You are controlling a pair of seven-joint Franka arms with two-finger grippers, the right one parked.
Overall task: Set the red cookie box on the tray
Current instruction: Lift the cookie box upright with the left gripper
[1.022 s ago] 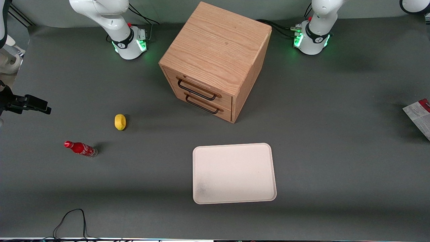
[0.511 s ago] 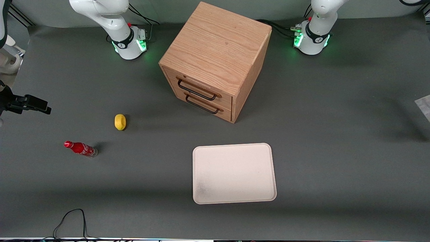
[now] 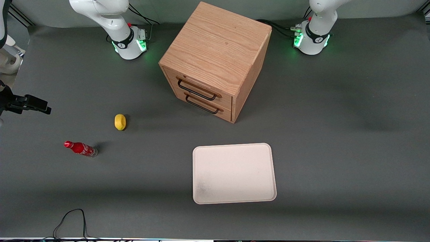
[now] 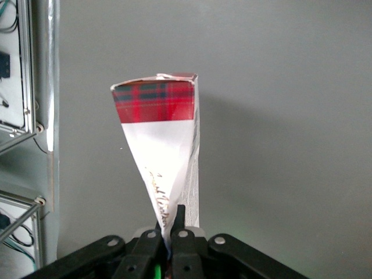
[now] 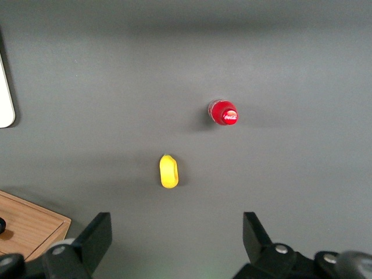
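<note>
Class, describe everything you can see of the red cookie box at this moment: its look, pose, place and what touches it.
The red cookie box is a flat cardboard carton with a white face carrying script lettering and a red tartan band at the end farthest from the gripper. The gripper's black fingers are shut on its near end, holding it clear of the grey table. It shows only in the left wrist view; the front view does not contain it.

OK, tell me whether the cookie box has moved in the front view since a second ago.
Yes. It showed at the frame's edge toward the working arm's end, level with the cabinet; now it is gone, shut in the end effector, cookie box.
</note>
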